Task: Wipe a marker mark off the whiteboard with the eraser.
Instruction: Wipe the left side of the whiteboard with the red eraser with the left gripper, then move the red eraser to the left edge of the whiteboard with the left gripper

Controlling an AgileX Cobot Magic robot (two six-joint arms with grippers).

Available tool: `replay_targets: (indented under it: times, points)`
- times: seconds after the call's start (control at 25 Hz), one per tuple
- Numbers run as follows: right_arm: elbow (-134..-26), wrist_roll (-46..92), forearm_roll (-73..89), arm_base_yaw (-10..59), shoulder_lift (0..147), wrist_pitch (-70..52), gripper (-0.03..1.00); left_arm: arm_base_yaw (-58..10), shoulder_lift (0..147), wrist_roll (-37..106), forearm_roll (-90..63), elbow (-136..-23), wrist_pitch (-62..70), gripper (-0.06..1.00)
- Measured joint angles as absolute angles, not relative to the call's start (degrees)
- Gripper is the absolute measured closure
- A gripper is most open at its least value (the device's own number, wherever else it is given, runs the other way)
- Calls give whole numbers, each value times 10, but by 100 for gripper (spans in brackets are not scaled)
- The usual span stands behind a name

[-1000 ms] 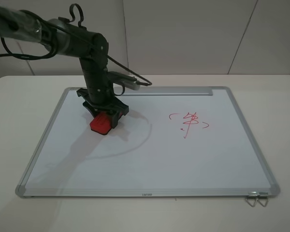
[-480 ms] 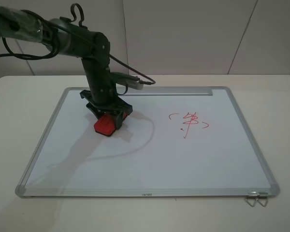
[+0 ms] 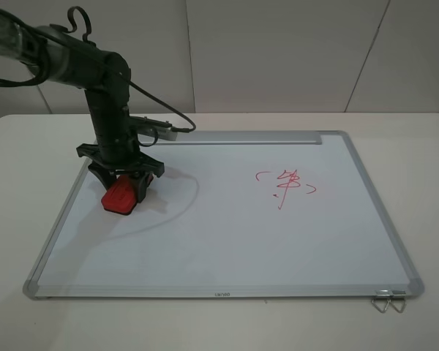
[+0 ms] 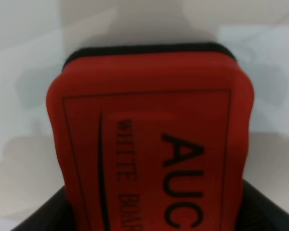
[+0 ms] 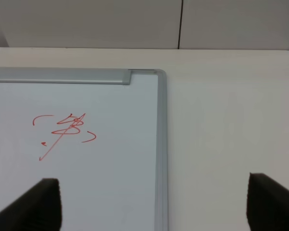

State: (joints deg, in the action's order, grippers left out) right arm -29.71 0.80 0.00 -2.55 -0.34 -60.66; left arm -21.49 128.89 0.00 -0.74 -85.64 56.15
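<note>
The left gripper (image 3: 123, 181) is clamped on the red eraser (image 3: 119, 197), which rests on the whiteboard (image 3: 227, 241) close to the board's left frame in the high view, toward its far side. The right gripper (image 5: 153, 204) is held back from the board, facing its right frame, with its fingers spread wide. A red scribble (image 3: 284, 184) between bracket-like curves lies well apart from the eraser.

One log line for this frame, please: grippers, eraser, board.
left gripper: shut on eraser | eraser: on whiteboard, near its left edge | right gripper: open, empty | bracketed red scribble: unwiped, right of centre
</note>
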Motion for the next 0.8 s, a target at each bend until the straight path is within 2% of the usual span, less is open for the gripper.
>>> replay_targets:
  times: [0.44,0.8]
  points:
    - [-297,8,0,-26,-3,-607,27,-192,1149,-52,-6,-634,432,37]
    - [-297,8,0,-26,-3,-607,27,-192,1012,-84,0,-529,388,37]
